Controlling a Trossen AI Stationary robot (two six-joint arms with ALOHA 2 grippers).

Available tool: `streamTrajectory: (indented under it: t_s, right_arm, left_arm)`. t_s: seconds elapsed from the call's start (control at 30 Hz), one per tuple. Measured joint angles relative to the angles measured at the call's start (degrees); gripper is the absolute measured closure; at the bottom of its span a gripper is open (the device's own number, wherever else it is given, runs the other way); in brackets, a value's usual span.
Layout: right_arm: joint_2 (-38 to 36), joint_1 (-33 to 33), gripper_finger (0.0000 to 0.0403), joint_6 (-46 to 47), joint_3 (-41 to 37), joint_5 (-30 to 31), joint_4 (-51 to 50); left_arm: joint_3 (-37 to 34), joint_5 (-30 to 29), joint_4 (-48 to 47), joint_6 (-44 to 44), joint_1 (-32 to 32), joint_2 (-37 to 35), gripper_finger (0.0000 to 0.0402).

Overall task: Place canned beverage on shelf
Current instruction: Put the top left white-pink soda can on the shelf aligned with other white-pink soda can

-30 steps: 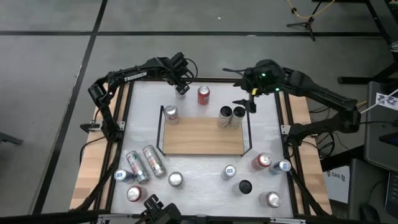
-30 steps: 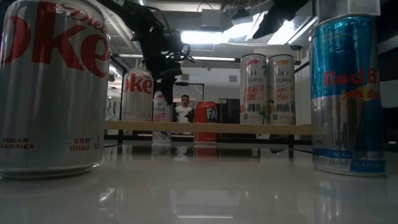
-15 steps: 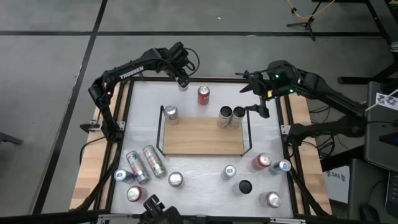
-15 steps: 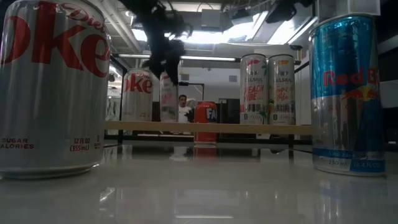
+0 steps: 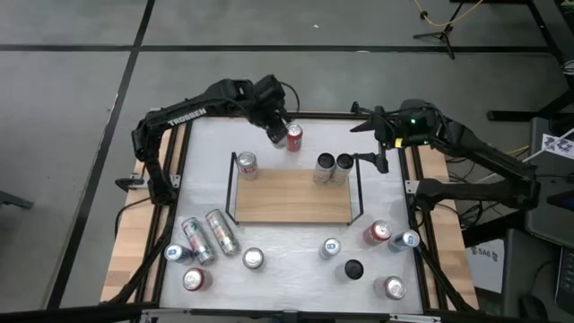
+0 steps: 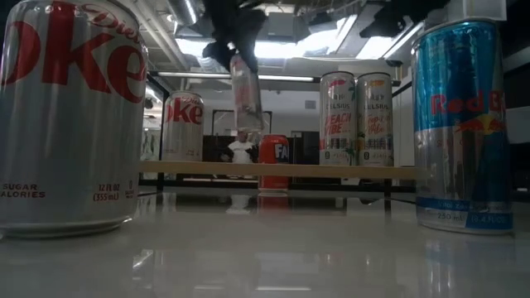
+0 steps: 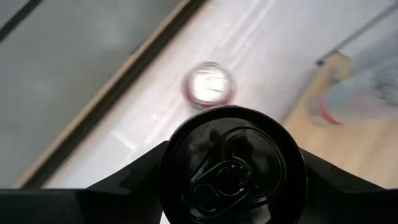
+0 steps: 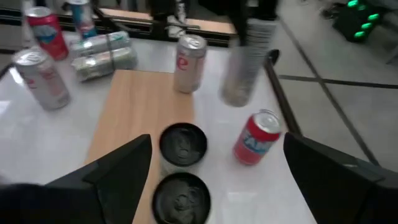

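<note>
The left gripper (image 5: 275,128) clasps a slim silver can (image 6: 244,87) and holds it in the air above the far side of the white table (image 5: 296,260), just beside a red can (image 5: 293,136) that stands on the tabletop behind the shelf (image 5: 291,199). In the low view the slim can hangs slightly tilted, clear of every surface, its base above the level of the wooden board. The left wrist view shows the can's dark top (image 7: 233,163) framed between that arm's two fingers, with the red can's lid below it on the white surface.

On the shelf, a Diet Coke can (image 5: 247,164) stands near the far left corner, and two tall slim cans (image 5: 333,167) stand side by side at the far right corner, touching or nearly so.

The right gripper (image 5: 378,141) hovers over the table's far right area, beyond the shelf's right rail, its fingers spread wide and empty.

More cans (image 5: 208,238), upright and lying, are scattered along the near edge of the table.
</note>
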Motion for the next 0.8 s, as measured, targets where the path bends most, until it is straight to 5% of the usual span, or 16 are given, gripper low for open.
streamTrajectory:
  t_s: [0.57,0.8]
  right_arm:
    - [-1.87,-1.95,0.0042,0.42,-4.95,0.69,4.9]
    - [1.08,-1.95,0.0042,0.44,-4.95,0.69,4.92]
  left_arm:
    - [-0.02,-6.75,0.86,-25.58,-19.37,0.45,0.0157]
    - [-0.02,-6.17,6.33,-27.86,-23.99,4.76,0.0157]
